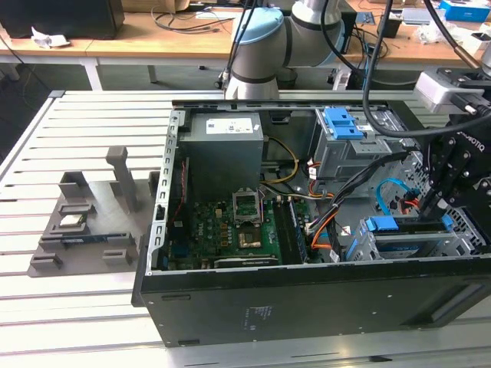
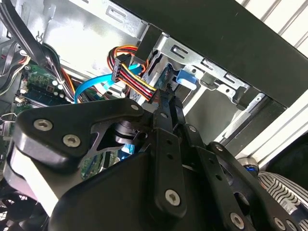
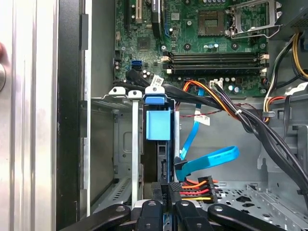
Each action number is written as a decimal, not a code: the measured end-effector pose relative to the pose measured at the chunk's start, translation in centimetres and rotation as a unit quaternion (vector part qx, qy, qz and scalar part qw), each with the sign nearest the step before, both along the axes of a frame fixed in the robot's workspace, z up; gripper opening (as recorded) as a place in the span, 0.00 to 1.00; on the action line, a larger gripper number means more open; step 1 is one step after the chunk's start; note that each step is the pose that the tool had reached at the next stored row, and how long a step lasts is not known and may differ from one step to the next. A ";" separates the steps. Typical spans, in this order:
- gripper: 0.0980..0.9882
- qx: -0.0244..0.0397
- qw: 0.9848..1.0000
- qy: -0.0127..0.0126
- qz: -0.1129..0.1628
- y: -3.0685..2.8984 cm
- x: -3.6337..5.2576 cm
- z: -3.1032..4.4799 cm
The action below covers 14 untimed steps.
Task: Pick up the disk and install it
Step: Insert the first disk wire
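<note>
Installation looks to be the step in hand: the black linked-finger gripper point(image 3: 168, 199) is reaching down inside the open black desktop computer case point(image 1: 307, 303), right at the grey metal drive cage point(image 1: 414, 245) near the case's front wall. In the first wrist view the jaws are standing close together around the rear edge of the blue-framed silver hard disk point(image 3: 158, 144), which is sitting on edge in a slot of that cage, its blue plastic pull tab point(image 3: 158, 125) facing the green motherboard point(image 3: 211, 43). Whether the jaws are actually pinching the disk or merely closed beside it, I cannot tell. By my judgement the disk is already most of the way into its bay, so seating it fully would call for a straight push along the slot rails. Just beside the gripper, a blue data cable point(image 3: 211, 159) and a bundle of red, orange and yellow power wires point(image 3: 197, 185) have their connectors right by the disk's edge. Farther off, a second drive bay with a blue latch point(image 1: 343, 123) is sitting at the case's front, and a grey boxed power supply point(image 1: 225, 146) is occupying the rear.
</note>
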<state>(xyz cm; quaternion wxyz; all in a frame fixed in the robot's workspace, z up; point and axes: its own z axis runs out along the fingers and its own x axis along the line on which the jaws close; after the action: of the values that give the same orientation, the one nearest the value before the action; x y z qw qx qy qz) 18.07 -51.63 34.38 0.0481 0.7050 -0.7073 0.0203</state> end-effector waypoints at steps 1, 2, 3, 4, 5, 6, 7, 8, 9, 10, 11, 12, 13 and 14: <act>0.08 0.000 1.000 0.000 0.000 0.00 0.00 -0.04; 0.08 0.000 1.000 0.000 0.000 0.00 0.00 -0.09; 0.08 0.000 1.000 0.000 0.000 0.00 0.00 -0.15; 0.08 0.000 1.000 0.000 0.000 0.00 0.00 -0.17; 0.08 0.000 1.000 0.000 0.000 0.00 0.00 -0.21; 0.08 0.000 1.000 0.000 0.000 0.00 0.00 -0.23; 0.08 0.000 1.000 0.000 0.000 0.00 0.00 -0.28; 0.08 0.000 1.000 0.000 0.000 0.00 0.00 -0.30; 0.08 0.000 1.000 0.000 0.000 0.00 0.00 -0.33; 0.08 0.000 1.000 0.000 0.000 0.00 0.00 -0.35; 0.08 0.000 1.000 0.000 0.000 0.00 0.00 -0.36; 0.08 0.000 1.000 0.000 0.000 0.00 0.00 -0.37; 0.08 0.000 1.000 0.000 0.000 0.00 -0.02 -0.37; 0.08 0.000 1.000 0.000 0.000 0.00 -0.07 -0.38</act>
<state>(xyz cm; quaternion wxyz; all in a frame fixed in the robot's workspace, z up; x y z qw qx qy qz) 18.00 -51.63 34.00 0.0478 0.7052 -0.7071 0.0204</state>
